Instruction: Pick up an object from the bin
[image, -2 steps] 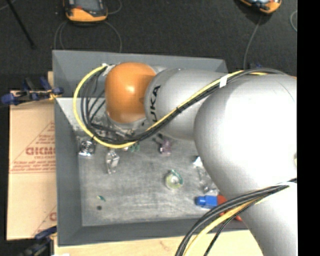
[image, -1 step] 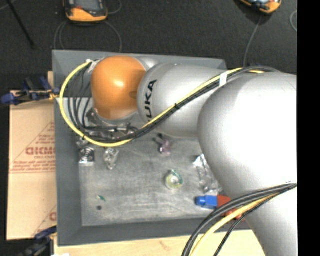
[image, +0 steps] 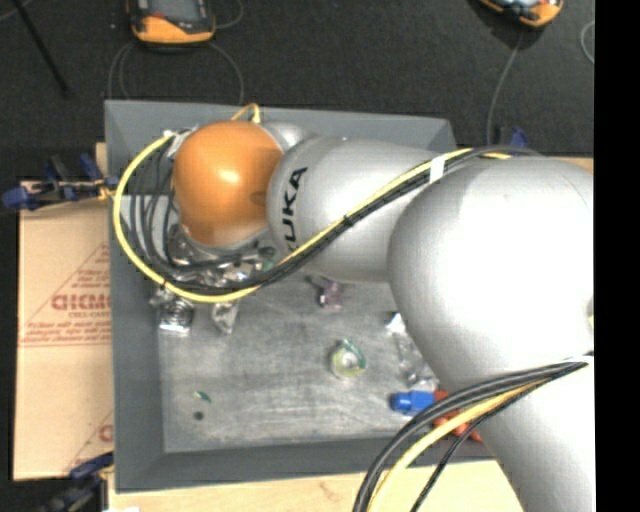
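Camera view: my silver arm (image: 480, 260) comes in from the right and blocks most of the upper and right parts of the grey metal bin (image: 135, 400). Its orange dome cover (image: 225, 185) sits at the upper left of the bin, ringed by a yellow cable (image: 125, 235).

Below the dome, the hand (image: 199, 316) is low over the left part of the bin's floor. Its two metal fingertips (image: 175, 316) stand wide apart, with bare floor between them, so it holds nothing.

I count at least six loose things, one of each kind. A small purple piece (image: 328, 293) lies near the middle of the frame, just under the arm. A clear round greenish thing (image: 347, 360) lies lower, right of centre. A clear crumpled bit (image: 402, 347) lies beside the arm's edge. A blue piece (image: 410, 402) and a red one at the lower right are partly under the arm. A tiny dark green bit (image: 200, 397) at the lower left is the one nearest the hand, and it lies well apart from the others.
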